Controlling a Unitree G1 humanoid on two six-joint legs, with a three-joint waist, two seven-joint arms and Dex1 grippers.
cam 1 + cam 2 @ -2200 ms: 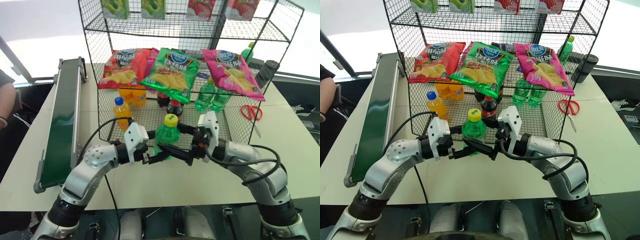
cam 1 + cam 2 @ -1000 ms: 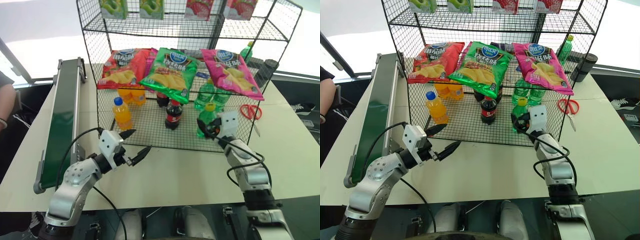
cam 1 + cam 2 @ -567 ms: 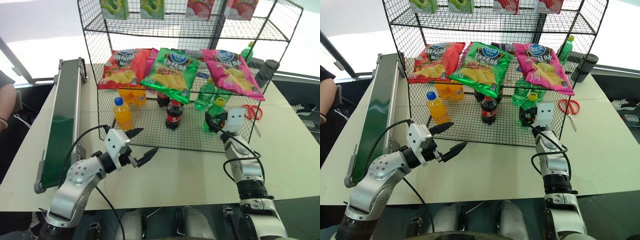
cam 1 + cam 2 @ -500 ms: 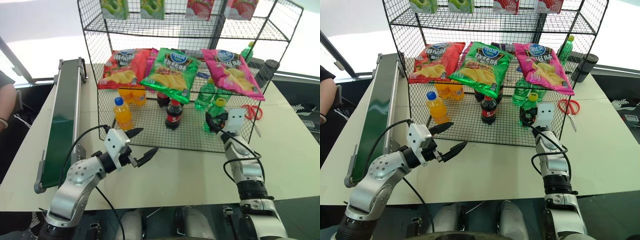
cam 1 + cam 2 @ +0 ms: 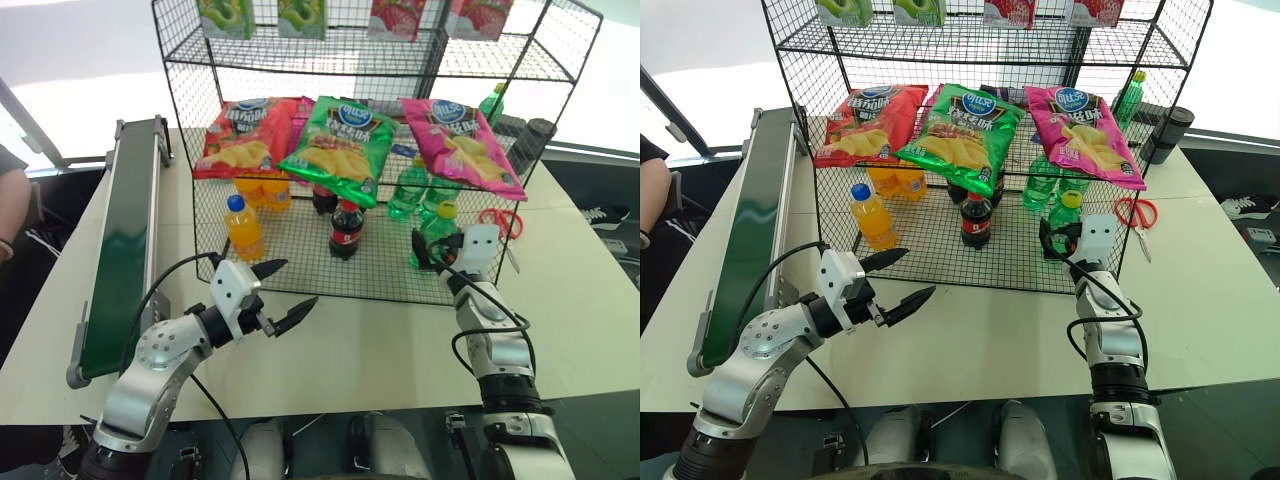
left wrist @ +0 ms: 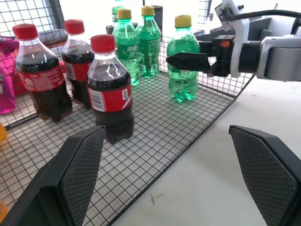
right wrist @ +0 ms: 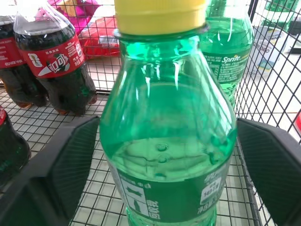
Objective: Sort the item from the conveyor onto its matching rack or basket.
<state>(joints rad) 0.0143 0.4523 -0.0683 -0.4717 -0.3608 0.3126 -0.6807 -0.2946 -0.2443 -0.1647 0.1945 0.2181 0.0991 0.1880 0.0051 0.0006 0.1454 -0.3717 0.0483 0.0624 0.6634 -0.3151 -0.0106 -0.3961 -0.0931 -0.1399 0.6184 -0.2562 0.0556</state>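
While green bottle [image 6: 182, 59] stands upright on rack [image 6: 197, 113] (bottom tier), right pincer [image 6: 188, 61] straddles it, released.

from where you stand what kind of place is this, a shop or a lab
Most likely a lab or demo bench staged as a shop, not a real store. A wire rack stocked with chip bags and cola bottles stands on a plain table, beside a short conveyor.
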